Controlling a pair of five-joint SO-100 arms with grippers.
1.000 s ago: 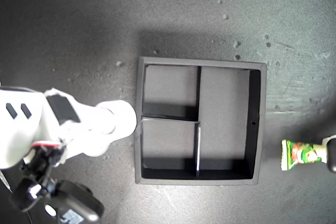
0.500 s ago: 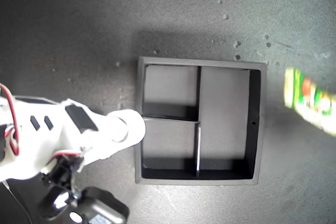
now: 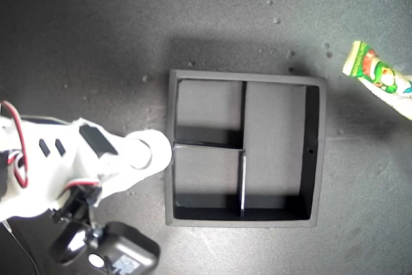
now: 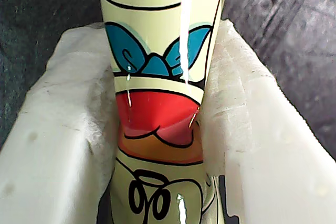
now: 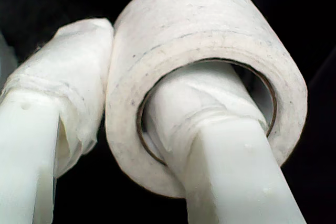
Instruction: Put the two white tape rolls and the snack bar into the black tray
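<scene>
- Between the padded fingers point(image 4: 68, 145) of my first gripper point(image 4: 160, 129): the snack bar point(image 4: 157, 77), clamped on both sides, its printed length running on past the tips.
- In the exterior view the snack bar point(image 3: 380, 78) pokes in tilted at that view's right edge, off the black tray point(image 3: 247, 148) and apart from its rim; the gripper itself is out of that frame.
- My second gripper point(image 5: 142, 124) holds a white tape roll point(image 5: 205, 51): one finger point(image 5: 220, 140) goes through the centre hole, the other presses the outer wall, so the ring's wall is pinched between them.
- Exterior view: that tape roll point(image 3: 149, 152) sits at the tip of the second arm point(image 3: 58, 172), just beside the tray's edge on that view's left, at the height of the divider between the two small compartments.
- All three tray compartments show bare floor.
- Only one tape roll visible in any view.
</scene>
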